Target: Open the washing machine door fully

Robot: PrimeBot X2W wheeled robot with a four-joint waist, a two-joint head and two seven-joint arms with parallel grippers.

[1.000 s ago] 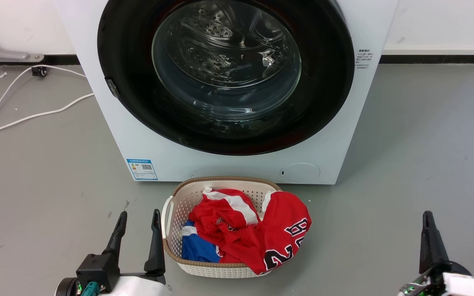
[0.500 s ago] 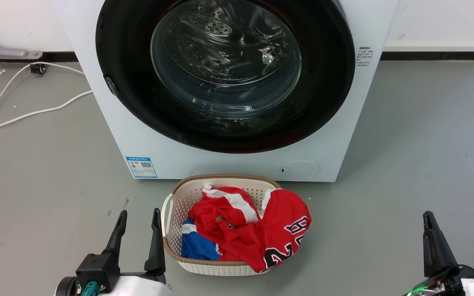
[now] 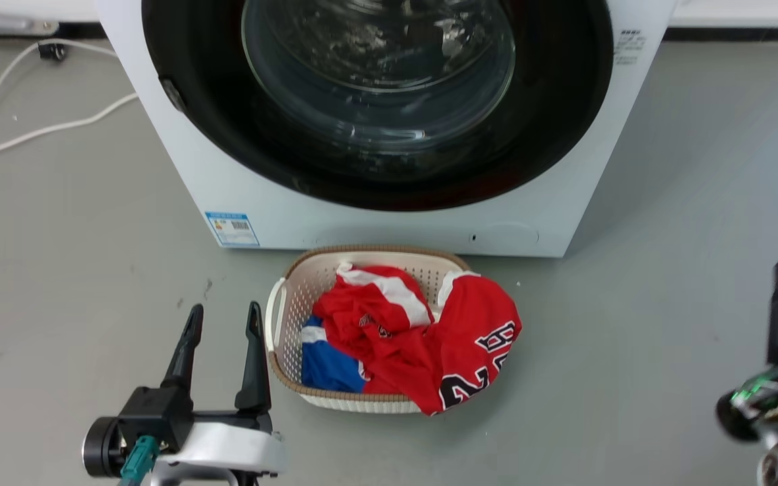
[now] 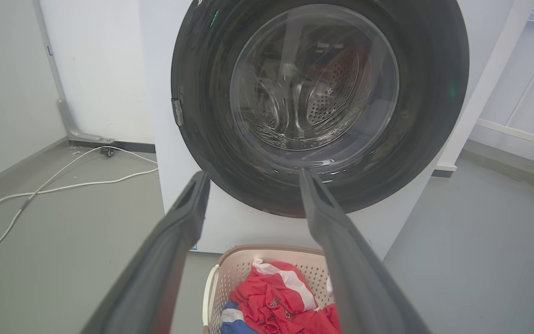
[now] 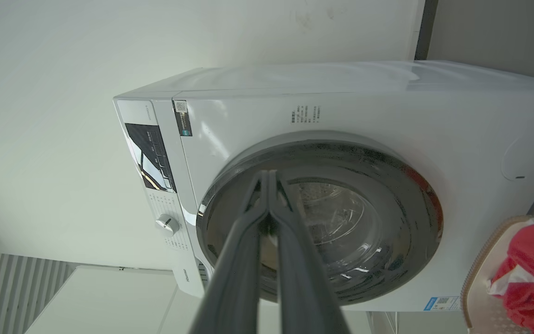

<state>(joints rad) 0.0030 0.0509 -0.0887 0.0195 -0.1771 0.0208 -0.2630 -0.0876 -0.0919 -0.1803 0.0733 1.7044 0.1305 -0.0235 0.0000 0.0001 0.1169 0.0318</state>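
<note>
Left gripper (image 3: 223, 310) held spread, empty; right gripper (image 5: 267, 176) pressed together on nothing; both kept low, likely awaiting approach; laundry basket (image 3: 375, 251) parked ahead; door (image 3: 227, 121) beyond, flush against washing machine (image 3: 375, 229), untouched.

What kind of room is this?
Probably a laundry room or laundry corner. There is a big white washing machine, a basket full of red and blue clothes right in front of it, and a plain grey floor.
</note>
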